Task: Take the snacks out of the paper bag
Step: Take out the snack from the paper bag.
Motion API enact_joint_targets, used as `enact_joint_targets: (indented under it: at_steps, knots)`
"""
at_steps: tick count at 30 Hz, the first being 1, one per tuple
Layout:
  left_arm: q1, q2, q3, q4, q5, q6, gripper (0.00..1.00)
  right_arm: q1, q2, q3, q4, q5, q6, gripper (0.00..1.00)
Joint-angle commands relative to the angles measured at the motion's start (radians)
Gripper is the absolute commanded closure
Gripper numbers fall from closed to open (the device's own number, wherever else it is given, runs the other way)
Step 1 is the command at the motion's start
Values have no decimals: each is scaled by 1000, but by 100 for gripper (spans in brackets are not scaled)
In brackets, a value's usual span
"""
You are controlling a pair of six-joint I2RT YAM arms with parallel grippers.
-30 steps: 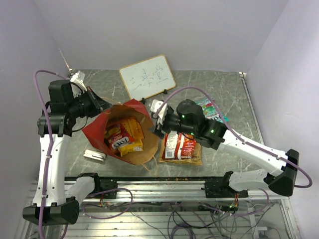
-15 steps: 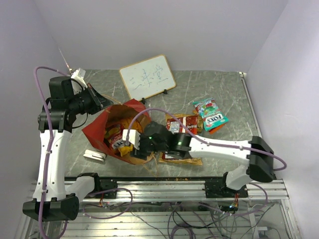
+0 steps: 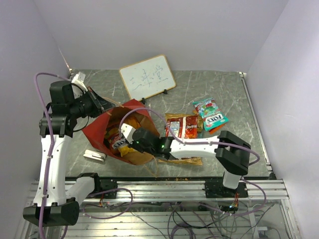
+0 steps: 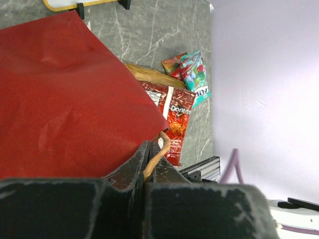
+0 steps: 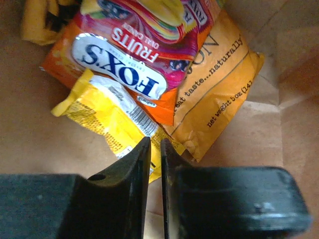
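The red paper bag (image 3: 95,130) lies tilted with its mouth open, brown inside (image 5: 40,149). My left gripper (image 3: 102,104) is shut on its brown loop handle (image 4: 158,152), holding that side up. My right gripper (image 3: 127,144) reaches inside the bag. Its jaws stand nearly together (image 5: 155,149), over a yellow packet (image 5: 104,112), holding nothing. Beside it in the bag lie a red-orange FOX'S packet (image 5: 134,59) and an orange-yellow packet (image 5: 219,84). Outside the bag lie a red Doritos packet (image 3: 184,127) and a teal FOX'S packet (image 3: 212,115).
A white framed writing board (image 3: 147,76) stands at the back of the table. A small white object (image 3: 94,156) lies at the bag's near left. A brown-orange packet (image 3: 192,161) lies partly under my right arm. A metal rail (image 3: 164,186) runs along the table's front edge.
My right arm has moved down from the bag's right rim into the bag, and its jaws have nearly closed over the yellow packet. The left gripper has kept its hold on the handle.
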Motion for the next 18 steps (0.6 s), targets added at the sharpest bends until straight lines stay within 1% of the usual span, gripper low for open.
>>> enact_joint_targets:
  at_steps: [1,4,6,15,18]
  knots:
    - [4,-10,-11,23,42,-9,93,-5,62,8,78,100,23,89]
    - [3,-7,-15,24,52,-4,93,-6,87,-4,110,120,24,92]
    - [3,-7,-19,31,56,-4,93,-12,97,-8,123,148,35,92]
    - [3,-2,-36,23,85,7,93,-34,162,-13,181,244,70,69]
    - [3,0,-30,-10,77,30,93,-38,194,0,199,277,74,54]
